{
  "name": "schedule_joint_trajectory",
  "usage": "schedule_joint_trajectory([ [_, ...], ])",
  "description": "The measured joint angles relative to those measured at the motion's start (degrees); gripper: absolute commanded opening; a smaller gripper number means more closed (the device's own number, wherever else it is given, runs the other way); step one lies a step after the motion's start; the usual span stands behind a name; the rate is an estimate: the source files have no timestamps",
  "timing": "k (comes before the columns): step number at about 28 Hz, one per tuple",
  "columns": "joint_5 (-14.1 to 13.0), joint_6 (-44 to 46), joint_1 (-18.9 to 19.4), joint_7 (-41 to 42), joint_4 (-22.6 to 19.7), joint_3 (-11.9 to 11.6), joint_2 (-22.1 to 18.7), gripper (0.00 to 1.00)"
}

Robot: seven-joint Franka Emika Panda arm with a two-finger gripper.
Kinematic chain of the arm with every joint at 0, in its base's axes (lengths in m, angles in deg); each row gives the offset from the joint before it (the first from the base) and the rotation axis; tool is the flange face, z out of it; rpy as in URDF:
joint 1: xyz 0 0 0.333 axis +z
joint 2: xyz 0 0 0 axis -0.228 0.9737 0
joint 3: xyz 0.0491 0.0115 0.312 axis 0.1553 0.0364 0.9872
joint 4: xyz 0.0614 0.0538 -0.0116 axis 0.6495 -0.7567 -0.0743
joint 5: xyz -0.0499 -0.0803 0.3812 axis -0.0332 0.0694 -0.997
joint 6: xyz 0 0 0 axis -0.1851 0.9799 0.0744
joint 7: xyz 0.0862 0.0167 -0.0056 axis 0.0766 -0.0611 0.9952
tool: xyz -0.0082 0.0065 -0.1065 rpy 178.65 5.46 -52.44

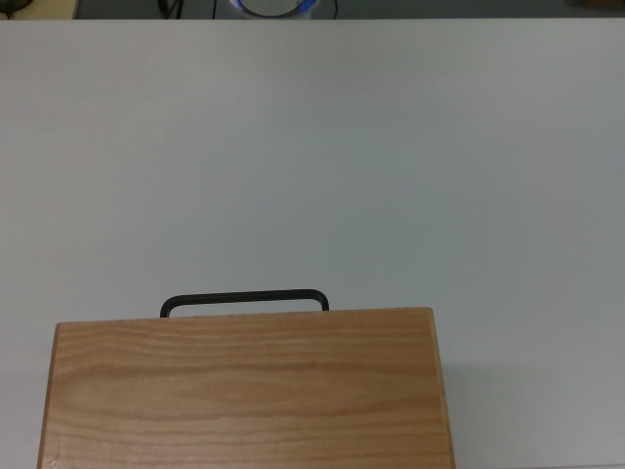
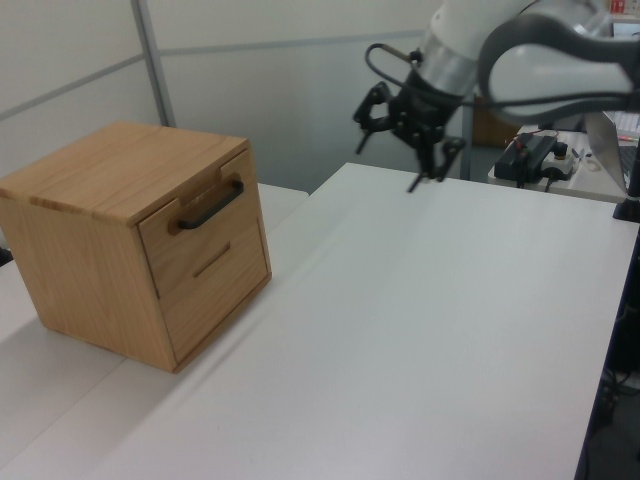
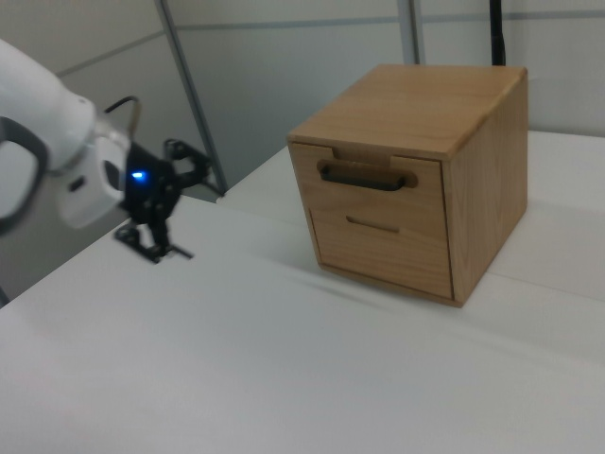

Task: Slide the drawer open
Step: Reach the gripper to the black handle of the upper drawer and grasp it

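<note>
No text, label or number can be read.

A big white table (image 2: 420, 330) fills most of the scene. Far back on the left view's right sits a black power strip (image 2: 537, 156) with cables, and a laptop (image 2: 608, 125) stands near it. A grey wall (image 2: 280, 90) with a metal post (image 2: 152, 60) stands behind the table.

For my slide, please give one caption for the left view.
Robot hand in the air, apart from the closed drawer of the wooden cabinet.
</note>
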Motion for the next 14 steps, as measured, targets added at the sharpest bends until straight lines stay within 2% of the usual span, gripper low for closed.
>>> schedule_joint_trajectory([
  [8, -1.4, -17.6, 0.0, -1.7, 0.2, 0.0, 11.0, 1.00],
  [14, -1.4, -29.6, 0.0, -1.7, 2.4, 0.0, 19.6, 1.00],
])
